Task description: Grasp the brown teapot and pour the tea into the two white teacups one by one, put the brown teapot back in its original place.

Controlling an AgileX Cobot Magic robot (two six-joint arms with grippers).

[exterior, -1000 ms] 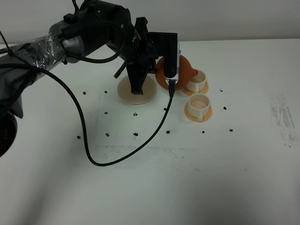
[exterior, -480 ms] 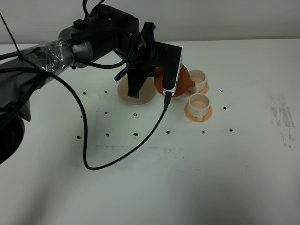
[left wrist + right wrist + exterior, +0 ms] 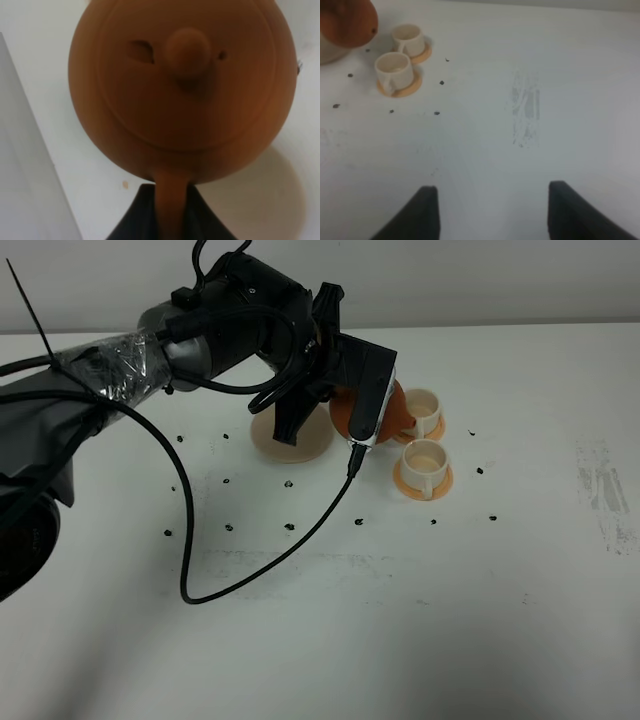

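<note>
The brown teapot [image 3: 397, 412] hangs in the air, tilted, right next to the two white teacups. My left gripper [image 3: 340, 390] is shut on its loop handle; the wrist camera hides most of the grip in the high view. In the left wrist view the teapot [image 3: 180, 85] fills the picture, and its handle runs down between my dark fingers [image 3: 131, 220]. The far teacup [image 3: 422, 410] and the near teacup [image 3: 424, 462] stand on orange coasters. The cream saucer [image 3: 290, 438] is bare, to the left of the teapot. My right gripper [image 3: 495, 215] is open and empty, well to the right of the cups [image 3: 394, 67].
A black cable [image 3: 250, 575] loops from the left wrist down across the table in front of the saucer. Small black marks [image 3: 290, 527] dot the table around the set. A grey scuffed patch [image 3: 605, 490] lies at the far right.
My left arm has kept its gripper nearly in place and rolled its wrist. The teapot has moved slightly toward the front beside the cups and tilted more. The right gripper's earlier state is not shown.
</note>
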